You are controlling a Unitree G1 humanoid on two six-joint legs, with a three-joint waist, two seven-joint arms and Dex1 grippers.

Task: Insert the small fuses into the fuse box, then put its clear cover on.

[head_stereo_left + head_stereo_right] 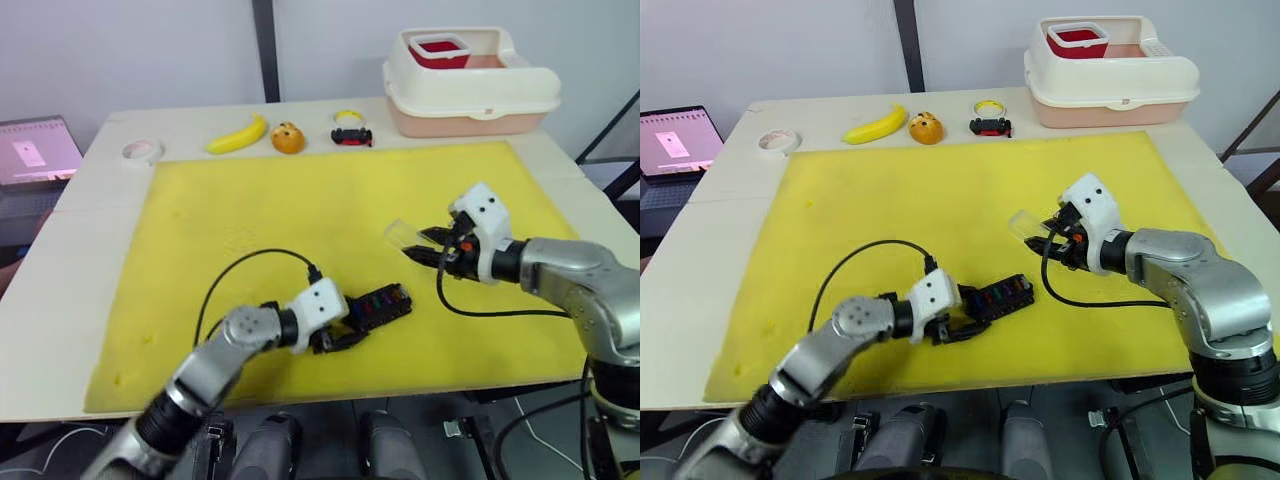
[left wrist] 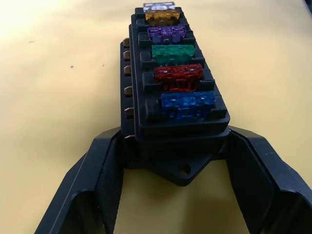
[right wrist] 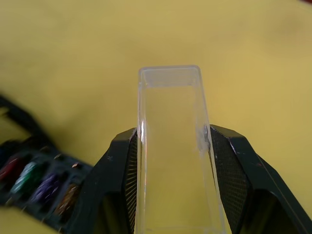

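The black fuse box (image 1: 385, 303) lies on the yellow mat, near its front middle. Several small fuses (image 2: 187, 102) stand in its slots in a row: blue, red, green, purple, yellow and a pale one at the far end. My left gripper (image 1: 340, 338) is shut on the box's near end, with a finger (image 2: 105, 165) pressed against each side. To the right and a little above the mat, my right gripper (image 1: 425, 245) is shut on the clear cover (image 3: 170, 146). The cover sticks out past the fingertips toward the left. The fuse box corner (image 3: 34, 183) shows below it.
A cream lidded bin (image 1: 470, 90) holding a red container stands at the back right. A banana (image 1: 238, 136), an orange (image 1: 288, 138), a small black and yellow item (image 1: 350, 130) and a white tape roll (image 1: 141, 151) line the back edge. A laptop (image 1: 35, 150) sits at far left.
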